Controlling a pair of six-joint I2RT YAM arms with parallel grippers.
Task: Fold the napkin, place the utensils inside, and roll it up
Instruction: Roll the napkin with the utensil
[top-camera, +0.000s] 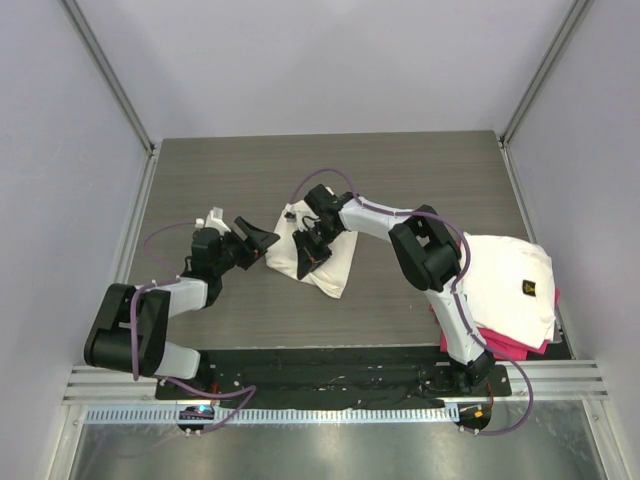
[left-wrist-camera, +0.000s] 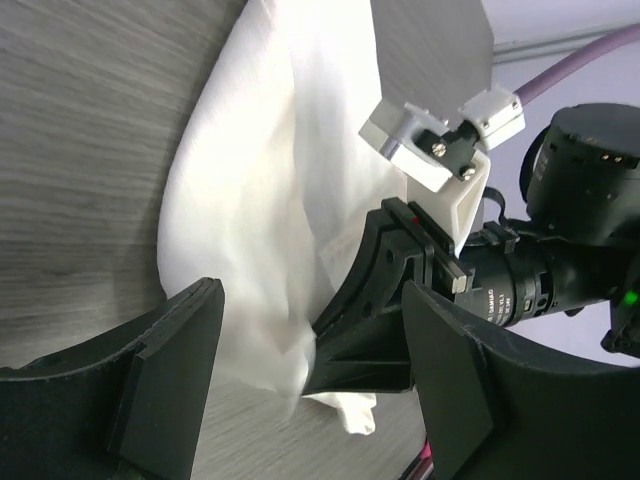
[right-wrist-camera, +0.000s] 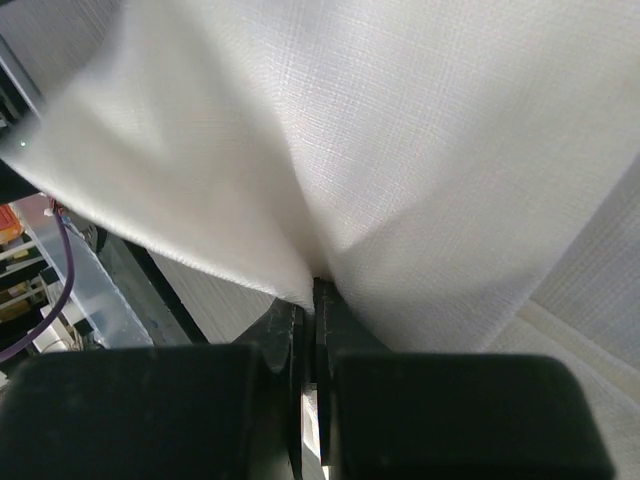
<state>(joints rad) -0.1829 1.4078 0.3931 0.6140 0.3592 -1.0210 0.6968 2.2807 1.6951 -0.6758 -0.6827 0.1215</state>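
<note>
The cream-white napkin (top-camera: 332, 265) lies bunched at the middle of the wooden table, and it fills the right wrist view (right-wrist-camera: 400, 150). My right gripper (top-camera: 312, 243) is shut on a fold of it, the cloth pinched between the closed fingers (right-wrist-camera: 312, 295). Just left of the napkin's left edge, my left gripper (top-camera: 262, 240) stands open and holds nothing. In the left wrist view the napkin (left-wrist-camera: 260, 200) and the right gripper's black fingers (left-wrist-camera: 375, 310) sit beyond the open left gripper (left-wrist-camera: 310, 330). The utensils are out of view.
A folded white cloth with a small dark logo (top-camera: 510, 285) lies on a pink cloth (top-camera: 505, 347) at the table's right edge, beside the right arm's base. Grey walls stand on three sides. A black strip and a metal rail run along the near edge.
</note>
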